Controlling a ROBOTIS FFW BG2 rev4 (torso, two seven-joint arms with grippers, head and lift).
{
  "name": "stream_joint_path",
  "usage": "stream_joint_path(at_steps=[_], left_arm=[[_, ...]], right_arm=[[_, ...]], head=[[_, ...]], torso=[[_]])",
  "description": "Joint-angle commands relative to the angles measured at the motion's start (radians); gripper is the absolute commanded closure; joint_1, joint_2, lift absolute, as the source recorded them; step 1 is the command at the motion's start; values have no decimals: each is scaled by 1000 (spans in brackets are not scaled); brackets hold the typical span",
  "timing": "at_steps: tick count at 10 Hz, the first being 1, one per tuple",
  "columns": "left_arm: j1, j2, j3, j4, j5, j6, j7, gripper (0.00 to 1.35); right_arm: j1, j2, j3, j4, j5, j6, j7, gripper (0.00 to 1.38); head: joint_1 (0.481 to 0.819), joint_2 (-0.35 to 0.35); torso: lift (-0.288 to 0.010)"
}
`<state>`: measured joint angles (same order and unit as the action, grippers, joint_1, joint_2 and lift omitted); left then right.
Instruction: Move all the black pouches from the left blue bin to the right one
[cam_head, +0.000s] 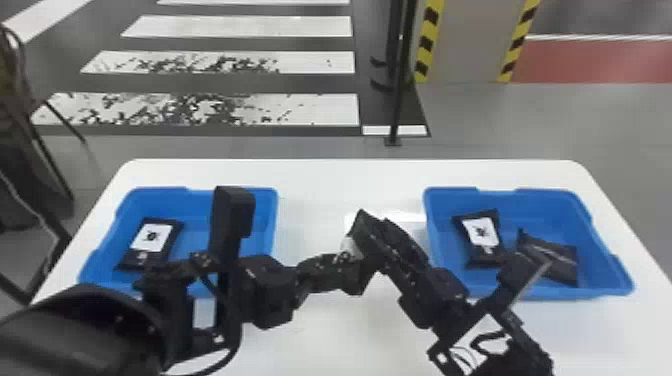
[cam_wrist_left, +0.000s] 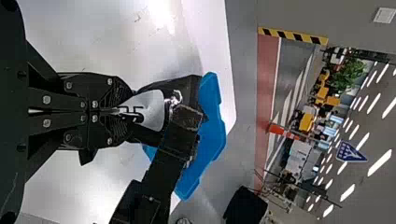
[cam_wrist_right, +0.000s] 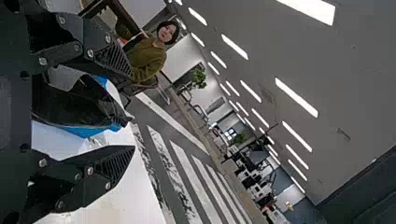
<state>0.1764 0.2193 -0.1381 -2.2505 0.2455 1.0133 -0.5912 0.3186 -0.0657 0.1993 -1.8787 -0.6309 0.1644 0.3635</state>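
item under inspection: one black pouch (cam_wrist_left: 149, 108) with a white label, aloft over the counter (cam_head: 320, 175), between the two hands. the left hand (cam_wrist_left: 130, 112) is closed, pinching the pouch by one edge. the right hand (cam_wrist_right: 132, 113) is half open and closing, with the pouch between its fingers; no firm grip is seen on that side. this reads as a handover in mid-air.

surroundings: the left blue bin (cam_head: 200, 200) lies beyond the left hand and to its left, with another labelled pouch (cam_head: 152, 242) in it. the right blue bin (cam_head: 540, 200) lies to the right of the right hand's fingers and holds two pouches, one labelled (cam_head: 482, 240) and one plain (cam_head: 552, 260).

handling, as judged: light and limp, with a smooth skin that may slip or swing if held by a corner only. not likely fragile. the right hand should take the body just clear of the left hand's fingers, square across the width, and close before the left lets go. risks: finger contact between hands, or a shallow pinch that drops the pouch. next: close the right hand, release the left, then carry rightward.
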Motion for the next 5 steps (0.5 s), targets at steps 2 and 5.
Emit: stream_joint_path(at_steps=[2,5], left_arm=[[-5,0,-3,1,8,-2,1,1204],[0,-2,-1,38,60,-41,16,645]], right_arm=[[-7,4,0,12,-27,0,0,1274],[-7,4,-2,10,-43,0,2,1273]], head=[[695,7],[695,5]], torso=[[-140],[-140]])
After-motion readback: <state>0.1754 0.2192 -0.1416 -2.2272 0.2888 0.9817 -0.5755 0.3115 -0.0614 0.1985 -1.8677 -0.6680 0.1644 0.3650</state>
